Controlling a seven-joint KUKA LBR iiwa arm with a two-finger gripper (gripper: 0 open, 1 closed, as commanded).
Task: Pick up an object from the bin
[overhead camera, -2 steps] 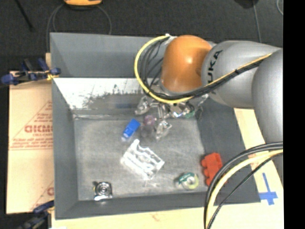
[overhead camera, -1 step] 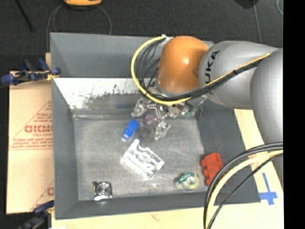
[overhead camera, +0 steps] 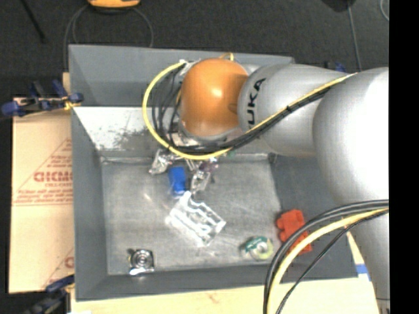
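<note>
My gripper point(overhead camera: 181, 170) hangs over the back middle of the bin floor, under the arm's orange cover. Its two metal fingers stand apart, the left fingertip point(overhead camera: 158, 165) and the right fingertip point(overhead camera: 203, 176) on either side of a small blue block point(overhead camera: 177, 180). The block lies on the floor between them, and neither finger visibly touches it. Just in front of the block lies a clear plastic piece with ridges point(overhead camera: 196, 218), tilted diagonally.
An orange-red chunk point(overhead camera: 290, 222) lies by the right wall. A small green and white round thing point(overhead camera: 256, 247) sits near the front right. A shiny metal ring-shaped part point(overhead camera: 140, 259) rests in the front left corner. The arm covers the bin's back right.
</note>
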